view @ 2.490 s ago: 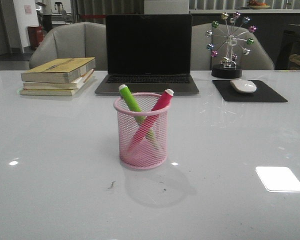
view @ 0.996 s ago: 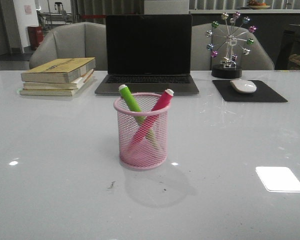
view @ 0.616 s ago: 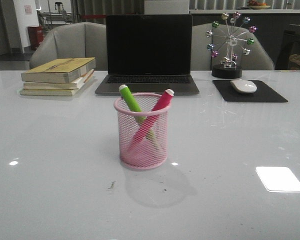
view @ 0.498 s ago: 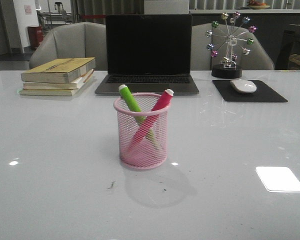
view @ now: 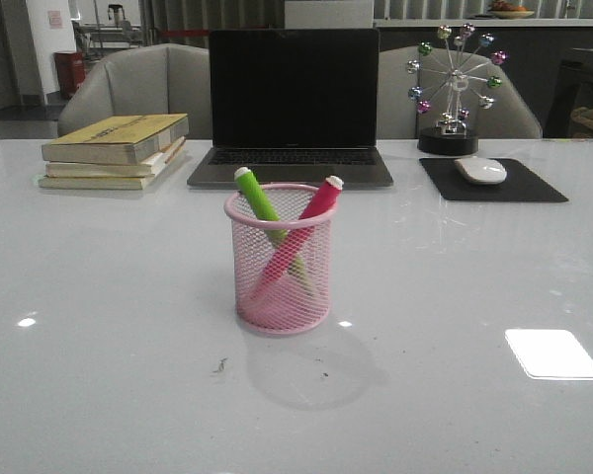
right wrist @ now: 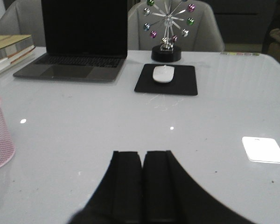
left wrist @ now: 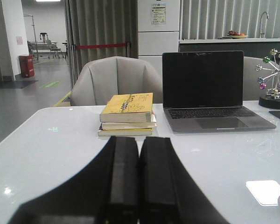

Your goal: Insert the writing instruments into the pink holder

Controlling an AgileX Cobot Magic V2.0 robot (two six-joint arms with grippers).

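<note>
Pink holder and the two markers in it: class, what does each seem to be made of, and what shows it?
Pink holder: looks like painted wire mesh, since the markers show through its grid. Green marker and pink marker: probably smooth plastic, opaque with white ends.

The left gripper (left wrist: 138, 186) and right gripper (right wrist: 143, 186) each show two matte black, flat rectangular fingers (left wrist: 124, 177) widening into a dark base; no markings seem visible.
</note>
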